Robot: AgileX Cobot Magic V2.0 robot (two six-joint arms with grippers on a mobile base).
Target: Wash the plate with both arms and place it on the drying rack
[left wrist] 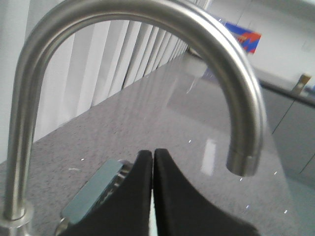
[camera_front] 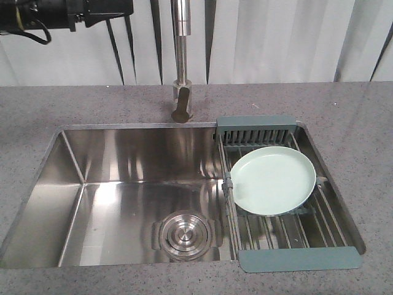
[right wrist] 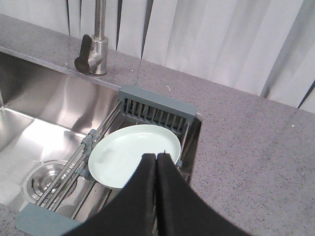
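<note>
At far left, high above the counter, the left arm (camera_front: 61, 15) hangs beside the faucet (camera_front: 182, 55); its gripper (left wrist: 152, 162) is pressed together on nothing, the spout arching just ahead of it. The sink (camera_front: 123, 196) lies below, bare down to its drain (camera_front: 182, 233). To the right, the plate (camera_front: 273, 180) rests flat on the rack (camera_front: 288, 227), near its slotted far end. The right gripper (right wrist: 156, 162), fingers also closed and empty, hovers well back from the plate, short of the rack's near end, pointing across it, so the right arm looks much better placed to reach it.
</note>
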